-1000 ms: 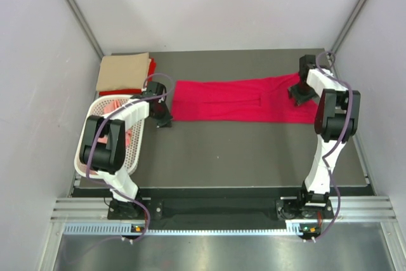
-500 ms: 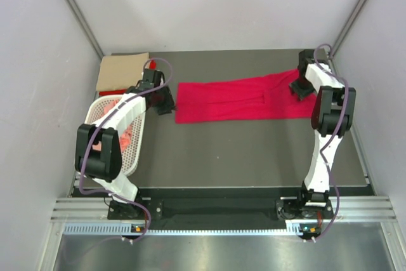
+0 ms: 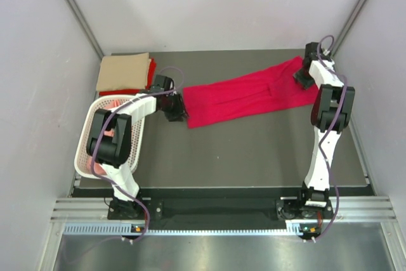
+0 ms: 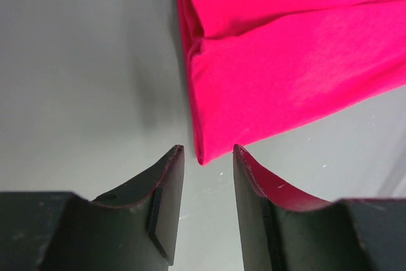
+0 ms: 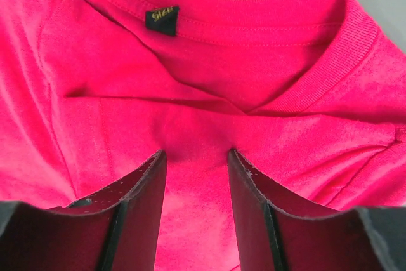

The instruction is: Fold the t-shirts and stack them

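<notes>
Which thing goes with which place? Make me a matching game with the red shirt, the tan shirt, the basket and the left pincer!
Things:
1. crimson t-shirt
2. tan t-shirt
3. white basket
4. left pincer

Places or states:
A. folded, far left corner
B. open, right at the red shirt's corner
C. stretched out long, reaching the far right
D. near left edge

Pairs: 1-C, 2-A, 3-D, 4-B

text: 1 dark neck label [image 5: 162, 19] | on: crimson t-shirt [image 5: 209, 93] | gold lettering: too small to read

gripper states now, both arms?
Left gripper: open, red t-shirt corner in the gap.
Right gripper: jaws apart over the t-shirt; grip cannot be told.
</notes>
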{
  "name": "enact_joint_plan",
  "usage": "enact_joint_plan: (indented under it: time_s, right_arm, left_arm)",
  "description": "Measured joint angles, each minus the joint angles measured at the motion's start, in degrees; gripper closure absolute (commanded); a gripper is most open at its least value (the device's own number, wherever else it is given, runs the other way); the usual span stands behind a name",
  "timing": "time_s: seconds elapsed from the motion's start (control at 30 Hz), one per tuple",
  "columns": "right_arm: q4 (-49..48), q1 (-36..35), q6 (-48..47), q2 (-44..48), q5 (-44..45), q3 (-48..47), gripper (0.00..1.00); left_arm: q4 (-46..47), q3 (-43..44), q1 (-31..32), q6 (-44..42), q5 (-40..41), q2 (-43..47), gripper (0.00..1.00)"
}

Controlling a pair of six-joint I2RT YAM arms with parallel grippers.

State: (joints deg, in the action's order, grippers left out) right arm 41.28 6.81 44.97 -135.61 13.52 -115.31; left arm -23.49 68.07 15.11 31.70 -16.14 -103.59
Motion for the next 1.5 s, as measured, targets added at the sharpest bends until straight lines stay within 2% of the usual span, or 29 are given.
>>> enact_joint_plan:
  time_s: [0.2,0.4,0.5,0.63,0.67,1.13,1.5]
  right_arm:
    - [-4.2,0.5,-2.6,-0.5,-2.1,0.0,0.55]
    - [-6.6,0.5,-3.5,-0.8,-3.1,0.0,0.55]
    - [-7.2,0.5,-3.5,-0.8,-3.4,0.2,0.55]
    - [-8.4,0.6,-3.6,-0.8,-4.0,0.6,0.55]
    - [-9.0,0.6,-3.7,-0.8,-4.3,0.7,0.55]
    - [-11.8,0.6,-12.4,-0.1,-7.4,2.3,0.51]
    - [-7.2,0.6,-14.1,8.0,-10.4,9.4,0.39]
  left_arm:
    - [1.6,-1.2,1.8,0.1,-0.4,-2.5,0.58]
    - [4.1,-1.4,3.0,1.2,-1.0,-3.8,0.63]
    - [5.3,-1.4,3.4,1.9,-1.0,-4.4,0.7]
    - [5.7,-1.3,3.7,2.8,-0.4,-4.9,0.92]
    - [5.6,-1.3,3.8,2.8,0.0,-4.9,1.0]
    - [5.8,-2.7,7.4,4.1,5.9,-3.3,1.0]
    - [7.0,-6.1,9.6,6.4,6.8,-0.8,1.0]
